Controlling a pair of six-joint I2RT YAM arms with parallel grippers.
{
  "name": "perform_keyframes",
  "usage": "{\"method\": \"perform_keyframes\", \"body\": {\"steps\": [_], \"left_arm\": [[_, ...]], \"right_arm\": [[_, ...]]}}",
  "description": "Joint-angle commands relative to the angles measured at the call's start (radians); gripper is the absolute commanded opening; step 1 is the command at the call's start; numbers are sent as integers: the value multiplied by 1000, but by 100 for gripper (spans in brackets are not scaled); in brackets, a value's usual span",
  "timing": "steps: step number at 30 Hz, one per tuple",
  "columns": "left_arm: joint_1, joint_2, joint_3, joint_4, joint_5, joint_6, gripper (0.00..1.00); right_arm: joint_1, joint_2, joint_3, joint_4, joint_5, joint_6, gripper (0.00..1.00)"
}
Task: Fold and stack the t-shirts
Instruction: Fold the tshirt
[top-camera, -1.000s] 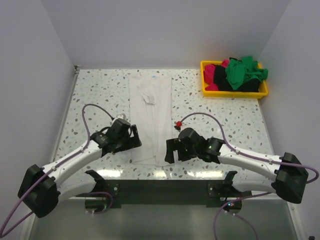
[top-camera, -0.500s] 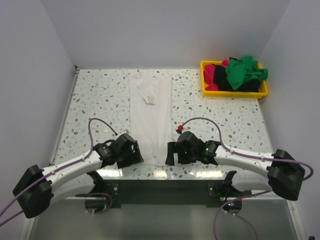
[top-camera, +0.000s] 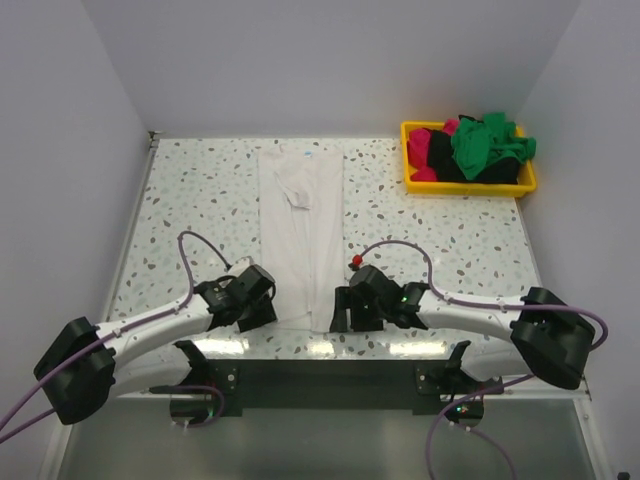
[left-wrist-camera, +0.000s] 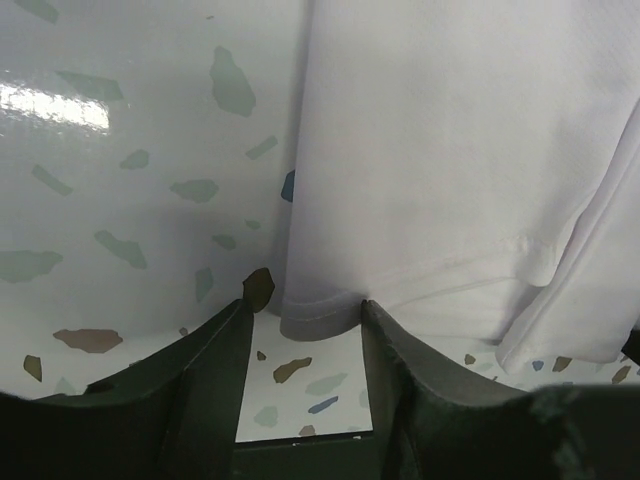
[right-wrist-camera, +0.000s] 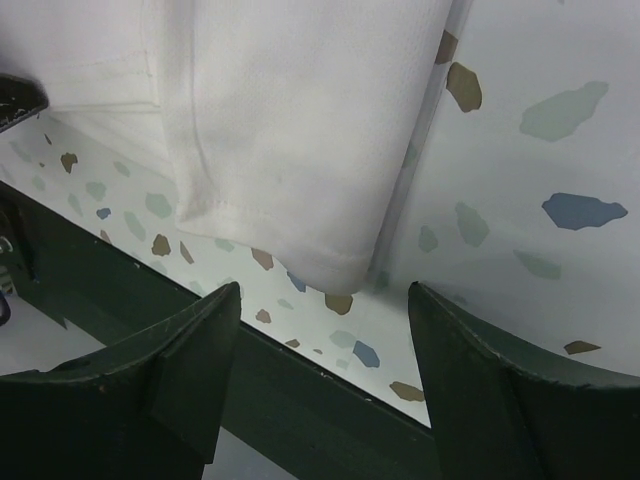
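Speckled worktop (top-camera: 190, 200) is carrying the white t-shirt (top-camera: 300, 215) down its middle, while left claw (left-wrist-camera: 303, 322) and right claw (right-wrist-camera: 322, 296), drawn back toward the near edge, are straddling its hem corners partly open, apparently preparing a fold.

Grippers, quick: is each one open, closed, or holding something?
Left gripper: open at the hem of the white t-shirt, holding nothing.
Right gripper: open, holding nothing.

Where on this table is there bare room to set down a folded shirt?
Bare table lies left of the white t-shirt, toward the wall, and right of it, nearer than the yellow bin. Crowded: the near edge, where left hand and right hand flank the hem; the bin is heaped.
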Motion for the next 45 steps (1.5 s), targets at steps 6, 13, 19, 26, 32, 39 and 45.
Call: {"method": "perform_keyframes", "body": {"steps": [6, 13, 19, 26, 32, 39, 45], "left_arm": [[-3, 20, -18, -76, -75, -15, 25], [-2, -3, -44, -81, -71, -16, 0], [-3, -107, -61, -100, -37, 7, 0], [-5, -242, -110, -26, 115, 34, 0], [-5, -258, -81, -17, 63, 18, 0], [-3, -173, 34, 25, -28, 25, 0], [26, -60, 178, 28, -144, 69, 0]], "right_arm": [[-3, 68, 25, -48, 30, 55, 51], [-1, 76, 34, -91, 37, 58, 21], [-1, 25, 8, -93, -28, 11, 0], [0, -61, -18, -97, -101, -15, 0], [2, -78, 43, -152, -27, -43, 0], [-10, -67, 167, -189, 126, -66, 0], [-122, 14, 288, -156, 157, -156, 0]]}}
